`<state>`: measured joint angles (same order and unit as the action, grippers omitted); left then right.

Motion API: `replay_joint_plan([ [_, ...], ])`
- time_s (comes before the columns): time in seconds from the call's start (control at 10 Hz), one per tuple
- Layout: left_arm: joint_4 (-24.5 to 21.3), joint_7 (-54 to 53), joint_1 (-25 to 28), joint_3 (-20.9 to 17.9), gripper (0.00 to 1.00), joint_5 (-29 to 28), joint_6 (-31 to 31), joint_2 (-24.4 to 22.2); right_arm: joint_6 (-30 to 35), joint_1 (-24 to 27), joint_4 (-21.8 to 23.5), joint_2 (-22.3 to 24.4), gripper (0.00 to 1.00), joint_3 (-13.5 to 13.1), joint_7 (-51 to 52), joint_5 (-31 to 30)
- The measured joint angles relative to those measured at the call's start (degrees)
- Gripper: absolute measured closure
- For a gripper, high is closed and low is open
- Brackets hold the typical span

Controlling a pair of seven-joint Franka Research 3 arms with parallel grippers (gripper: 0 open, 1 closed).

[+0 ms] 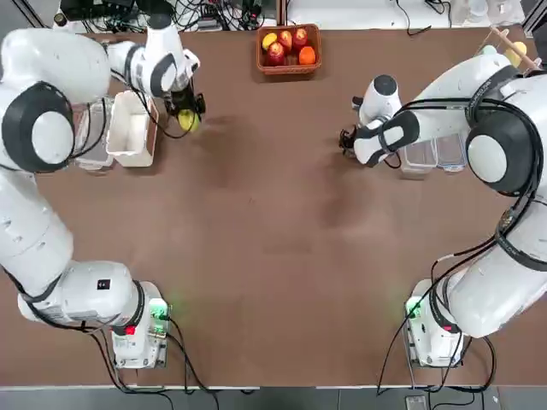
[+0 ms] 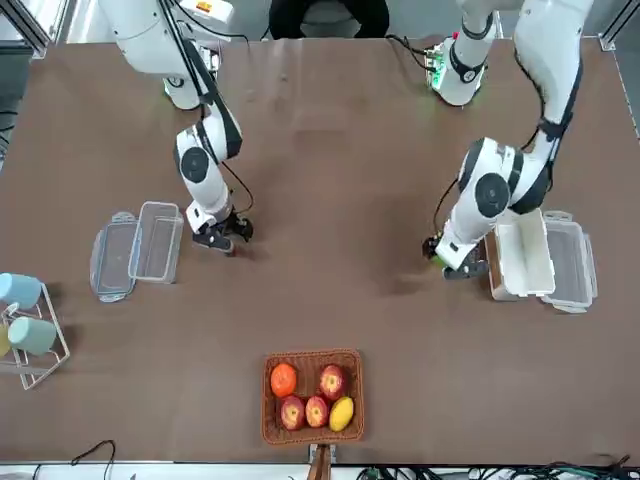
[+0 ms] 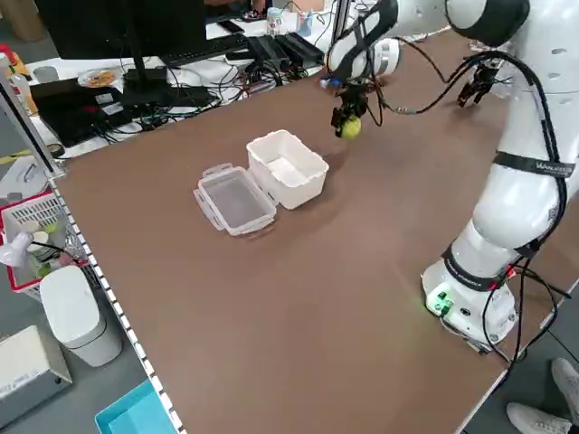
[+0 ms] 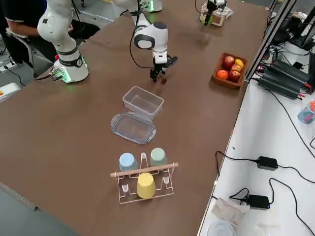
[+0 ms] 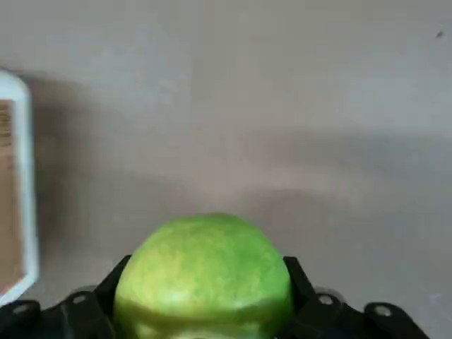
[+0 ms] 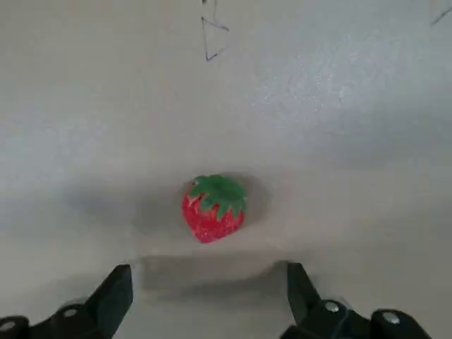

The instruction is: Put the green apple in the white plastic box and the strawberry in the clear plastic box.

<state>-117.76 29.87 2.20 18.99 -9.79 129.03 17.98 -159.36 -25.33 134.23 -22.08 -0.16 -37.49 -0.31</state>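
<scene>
The green apple [image 1: 188, 120] sits clamped in our left gripper [image 1: 186, 117], lifted clear of the table [image 1: 273, 222] just beside the white plastic box [image 1: 132, 128], whose clear lid lies open on its far side. We judge this half well along: the apple is picked up but not yet over the box, so a short carry and a drop remain.

The strawberry [image 6: 214, 209] lies untouched on the table, just ahead of our right gripper [image 6: 208, 296], whose fingers are spread wide with nothing between them. The clear plastic box [image 4: 142, 102] waits nearby, its lid folded flat beside it. Grasping, carrying and dropping the berry are all left.

A basket of fruit [image 1: 289, 48] and a rack of cups [image 4: 142, 178] stand well apart. We see nothing blocking either path.
</scene>
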Motion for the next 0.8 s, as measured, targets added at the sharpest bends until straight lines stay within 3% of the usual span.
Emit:
replay_joint_plan([
  [0.2,4.0,-0.5,3.5,0.0,0.13,0.4,-10.2,-3.5,-0.1,0.0,-0.4,0.0,0.03,-0.6,0.0,0.0],
  [0.3,5.0,-2.6,6.2,-0.1,0.13,0.4,-11.8,-4.6,-0.1,0.0,-0.5,0.0,0.03,-0.8,0.0,0.0],
  [0.6,5.3,-9.7,15.5,-0.6,0.13,0.4,-12.1,-4.7,-0.1,-0.1,-0.9,0.0,0.06,-1.6,0.1,-1.3],
  [0.8,5.8,-12.0,19.1,-0.7,0.13,0.4,-11.5,-2.4,-0.1,-0.1,-1.3,0.0,0.15,-1.6,0.1,-1.4],
])
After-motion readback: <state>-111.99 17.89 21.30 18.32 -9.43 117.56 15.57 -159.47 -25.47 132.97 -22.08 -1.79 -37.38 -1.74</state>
